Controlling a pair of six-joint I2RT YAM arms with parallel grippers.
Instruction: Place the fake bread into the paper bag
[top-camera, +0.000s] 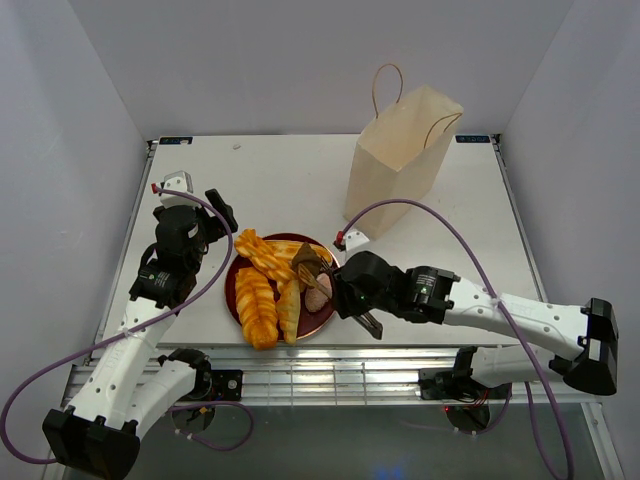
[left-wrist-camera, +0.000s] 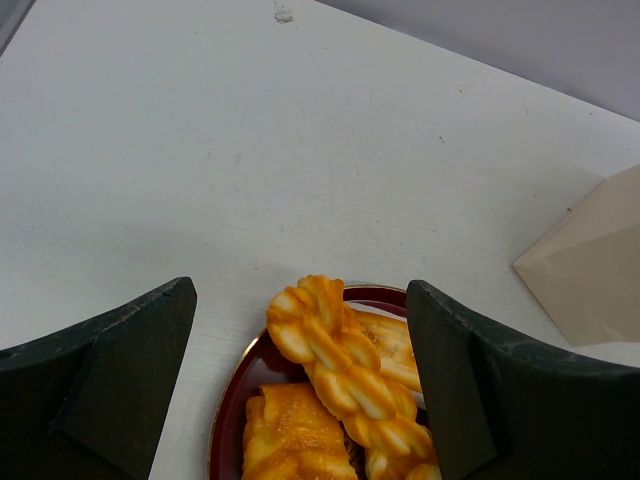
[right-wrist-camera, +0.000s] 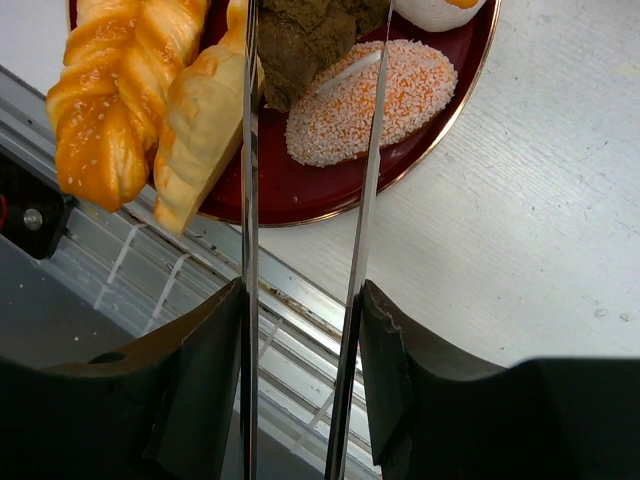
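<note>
**Desk:** What has the right side got?

**Me:** My right gripper (right-wrist-camera: 300, 330) is clamped on the metal tongs (right-wrist-camera: 248, 200). Their two blades run forward, one on either side of the dark brown piece (right-wrist-camera: 310, 35), over the plate (right-wrist-camera: 330, 185). I can't tell whether that piece is clear of the plate.

**Desk:** And the other bread?

**Me:** It's on the same plate. I see a pinkish sugared piece (right-wrist-camera: 370, 100) just beside the blades, a pale roll (right-wrist-camera: 200, 120), and the braided loaves (left-wrist-camera: 340, 370) towards my left.

**Desk:** Left arm?

**Me:** My left gripper (left-wrist-camera: 300, 298) hangs spread wide with nothing in it, just beside the plate's far-left rim.

**Desk:** Room to move?

**Me:** The plate sits near the front edge of the table (top-camera: 280, 180), close to the metal rail (top-camera: 330, 365). The paper bag (top-camera: 395, 160) stands upright with its mouth open at the far right. It is close to the plate, with bare white tabletop between them. Plain pale walls (top-camera: 80, 100) close in the left, right and back.
</note>
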